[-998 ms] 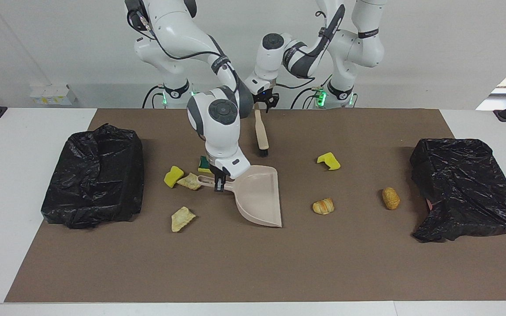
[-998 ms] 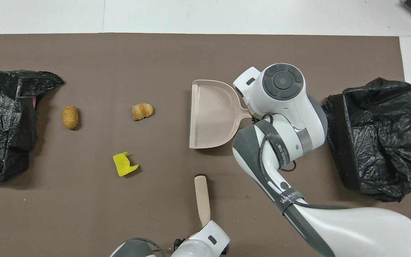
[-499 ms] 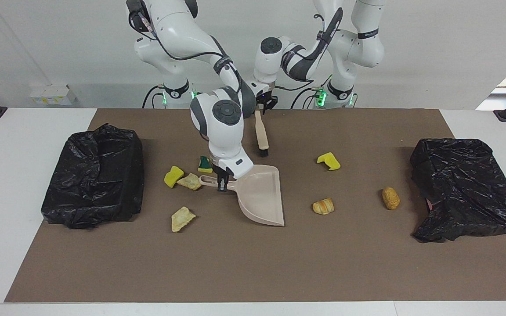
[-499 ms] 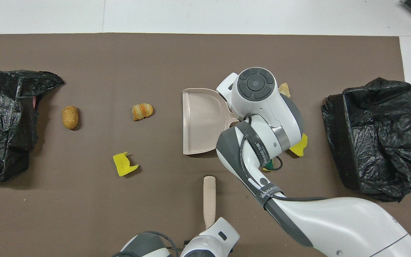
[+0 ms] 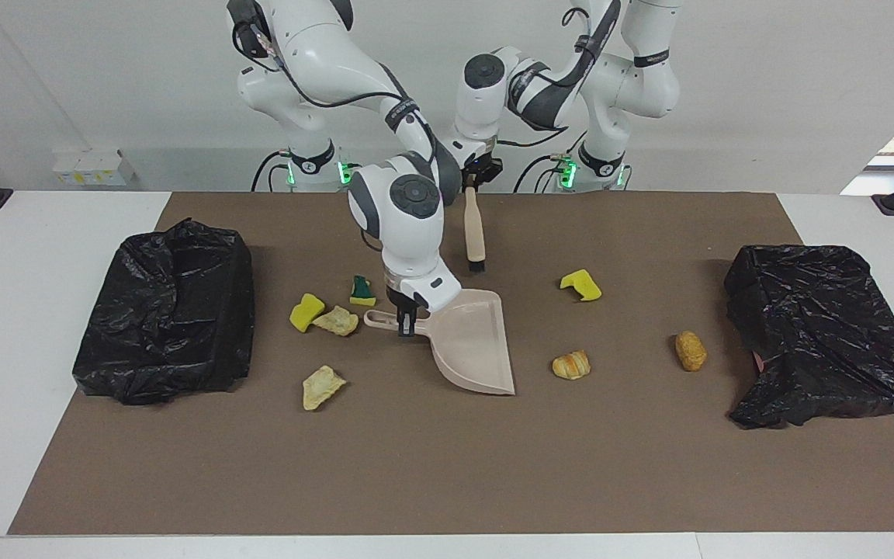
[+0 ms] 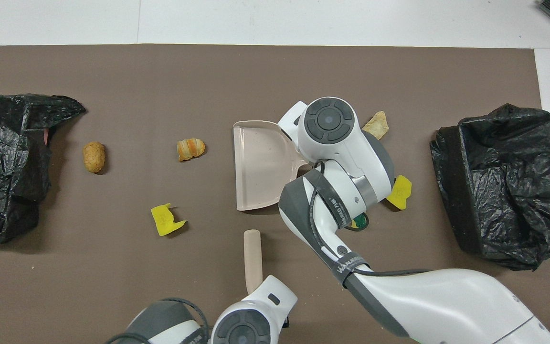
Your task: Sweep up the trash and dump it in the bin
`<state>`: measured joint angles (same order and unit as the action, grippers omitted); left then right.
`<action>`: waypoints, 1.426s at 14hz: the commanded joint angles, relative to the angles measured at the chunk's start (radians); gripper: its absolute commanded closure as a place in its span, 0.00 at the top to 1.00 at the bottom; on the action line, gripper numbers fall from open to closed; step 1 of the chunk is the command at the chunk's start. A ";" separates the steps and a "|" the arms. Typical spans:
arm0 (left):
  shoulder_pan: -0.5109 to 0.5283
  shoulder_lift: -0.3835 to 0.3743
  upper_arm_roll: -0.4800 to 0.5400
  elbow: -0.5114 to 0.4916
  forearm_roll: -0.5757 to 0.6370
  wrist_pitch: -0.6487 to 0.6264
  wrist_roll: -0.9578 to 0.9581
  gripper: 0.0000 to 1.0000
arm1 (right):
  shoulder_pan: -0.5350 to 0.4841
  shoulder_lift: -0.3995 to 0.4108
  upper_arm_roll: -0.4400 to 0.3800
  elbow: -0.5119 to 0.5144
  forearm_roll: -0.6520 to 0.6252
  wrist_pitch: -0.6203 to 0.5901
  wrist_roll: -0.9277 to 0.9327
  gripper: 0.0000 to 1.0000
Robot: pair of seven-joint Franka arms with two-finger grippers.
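Observation:
My right gripper (image 5: 407, 324) is shut on the handle of the beige dustpan (image 5: 472, 341), which sits low on the brown mat with its mouth toward the left arm's end; it also shows in the overhead view (image 6: 260, 165). My left gripper (image 5: 476, 184) is shut on the brush (image 5: 476, 233), which hangs bristles down over the mat. Trash by the pan's handle: a yellow sponge bit (image 5: 306, 311), a beige lump (image 5: 336, 320), a green-topped sponge (image 5: 362, 291) and another lump (image 5: 322, 386). In front of the pan's mouth lie a bread piece (image 5: 571, 364), another (image 5: 691, 350) and a yellow bit (image 5: 581, 284).
A bin lined with a black bag (image 5: 168, 310) stands at the right arm's end of the mat. Another black-bagged bin (image 5: 819, 334) stands at the left arm's end. White table (image 5: 43, 256) surrounds the brown mat (image 5: 447, 466).
My right gripper has slid the dustpan toward the left arm's end, uncovering the scraps by its handle. My left gripper has raised the brush a little and shifted it the same way.

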<state>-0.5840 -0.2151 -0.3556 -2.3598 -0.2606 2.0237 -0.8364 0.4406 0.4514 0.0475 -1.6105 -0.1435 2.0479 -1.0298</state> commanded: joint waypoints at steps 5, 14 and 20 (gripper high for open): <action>0.307 -0.164 -0.003 -0.013 0.015 -0.192 -0.012 0.00 | -0.002 0.006 0.003 -0.014 0.007 -0.003 -0.021 0.00; 0.533 -0.187 0.003 -0.131 0.034 -0.183 0.122 0.00 | 0.013 0.012 0.003 -0.014 0.007 0.011 0.013 0.00; 0.474 -0.047 0.000 -0.122 0.006 0.041 0.086 0.00 | 0.015 0.010 0.003 -0.015 0.002 0.015 0.013 0.00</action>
<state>-0.0790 -0.3073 -0.3583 -2.4917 -0.2445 1.9917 -0.7291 0.4542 0.4581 0.0467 -1.6190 -0.1416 2.0480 -1.0267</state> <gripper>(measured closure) 0.736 0.674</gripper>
